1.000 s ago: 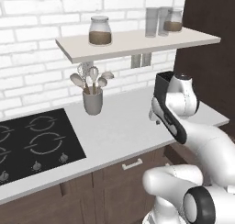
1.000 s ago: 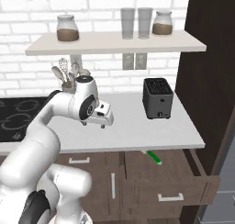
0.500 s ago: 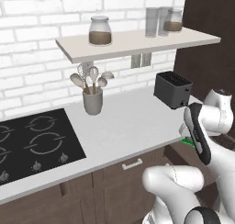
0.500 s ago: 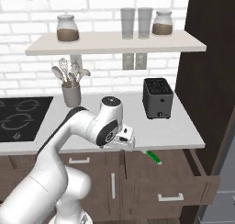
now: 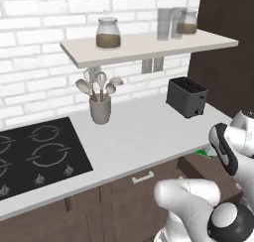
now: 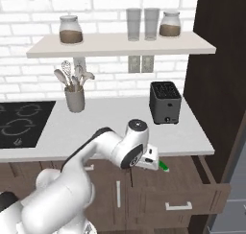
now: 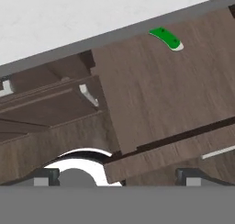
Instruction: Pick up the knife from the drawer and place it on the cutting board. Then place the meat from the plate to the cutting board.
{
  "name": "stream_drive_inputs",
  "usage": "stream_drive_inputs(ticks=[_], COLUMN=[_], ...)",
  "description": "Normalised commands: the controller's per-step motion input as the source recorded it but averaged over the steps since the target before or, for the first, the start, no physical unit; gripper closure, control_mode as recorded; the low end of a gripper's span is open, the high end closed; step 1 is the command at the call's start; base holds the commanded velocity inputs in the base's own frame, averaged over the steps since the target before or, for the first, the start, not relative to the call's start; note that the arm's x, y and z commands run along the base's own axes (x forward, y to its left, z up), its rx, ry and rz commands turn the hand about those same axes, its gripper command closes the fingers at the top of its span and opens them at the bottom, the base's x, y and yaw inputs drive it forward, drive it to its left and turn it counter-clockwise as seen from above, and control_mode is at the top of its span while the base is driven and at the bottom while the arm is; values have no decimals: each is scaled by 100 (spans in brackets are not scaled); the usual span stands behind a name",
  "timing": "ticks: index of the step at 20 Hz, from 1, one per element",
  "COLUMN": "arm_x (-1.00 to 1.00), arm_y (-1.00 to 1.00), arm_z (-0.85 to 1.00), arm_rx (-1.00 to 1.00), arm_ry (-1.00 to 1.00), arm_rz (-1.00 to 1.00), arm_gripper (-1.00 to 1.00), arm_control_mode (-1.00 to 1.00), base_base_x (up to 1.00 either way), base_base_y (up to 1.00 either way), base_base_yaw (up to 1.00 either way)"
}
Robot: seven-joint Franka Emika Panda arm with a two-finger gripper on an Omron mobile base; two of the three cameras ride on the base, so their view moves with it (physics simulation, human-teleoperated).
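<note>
Arm has swung down off the counter level to the open drawer (image 6: 192, 180) in the last second; a moment ago the hand was up over the worktop near the toaster (image 6: 165, 102).

Gripper (image 7: 114, 175) now points down into the drawer, jaws spread fully wide, nothing between them.

Knife (image 7: 166, 38): green handle lies ahead of the fingertips and off to their right in the hand view, at the back of the drawer under the counter edge. Blade mostly hidden.

Judgement: reach under way; hand must advance and centre over the handle before closing. Cutting board, meat untouched.
</note>
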Motion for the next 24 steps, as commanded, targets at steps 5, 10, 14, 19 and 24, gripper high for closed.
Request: stream_drive_inputs(ticks=[5, 10, 14, 19, 24], arm_x=[12, 53, 38, 1, -35], arm_y=[-58, -17, -16, -24, -23], arm_z=[-57, -51, -52, -51, -52], arm_rx=[2, 1, 0, 0, 0], arm_ry=[8, 13, 11, 2, 0], arm_rz=[4, 2, 3, 1, 2], arm_gripper=[-100, -100, -100, -100, -100], arm_control_mode=[-100, -100, -100, -100, -100], base_base_x=[0, 0, 0, 0, 0], base_base_y=[0, 0, 0, 0, 0], base_base_yaw=[0, 0, 0, 0, 0])
